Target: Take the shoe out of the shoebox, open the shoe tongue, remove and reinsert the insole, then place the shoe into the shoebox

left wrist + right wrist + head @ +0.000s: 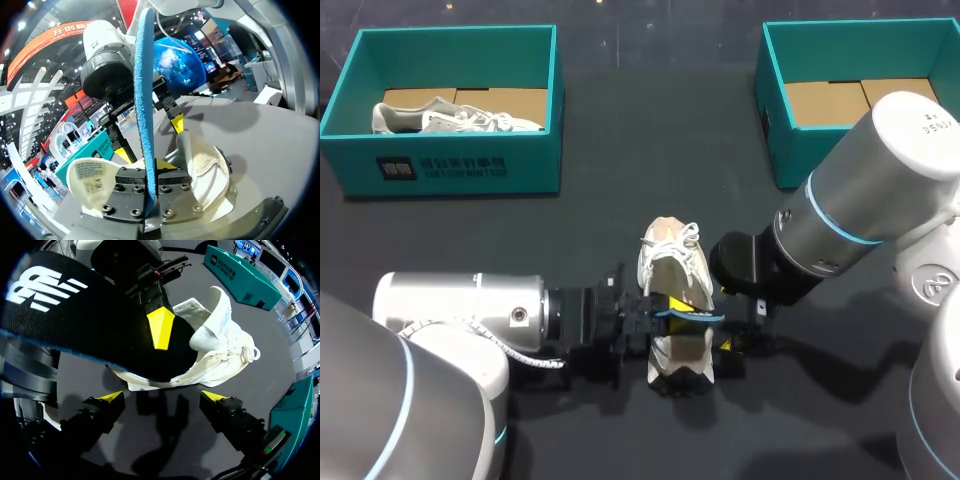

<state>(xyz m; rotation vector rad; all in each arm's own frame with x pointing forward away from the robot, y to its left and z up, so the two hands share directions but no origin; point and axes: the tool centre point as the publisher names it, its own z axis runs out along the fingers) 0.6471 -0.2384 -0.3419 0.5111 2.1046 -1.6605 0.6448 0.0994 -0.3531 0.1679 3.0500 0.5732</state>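
Note:
A white shoe (672, 268) lies on the dark table, toe away from the robot, with its tongue pulled open. My left gripper (655, 315) comes in from the left and is shut on the insole (692, 316), holding it on edge across the shoe. In the left wrist view the insole's blue edge (142, 90) rises from between that gripper's (150, 167) fingers, above the shoe (207, 175). My right gripper (164, 397) stands open just right of the shoe (220, 350), holding nothing. The insole's black face (75, 315) hangs ahead of it.
A teal shoebox (450, 170) at the back left holds a second pale shoe (450, 118). Another teal shoebox (775, 120) at the back right shows only its cardboard floor. Both arms crowd the middle front of the table.

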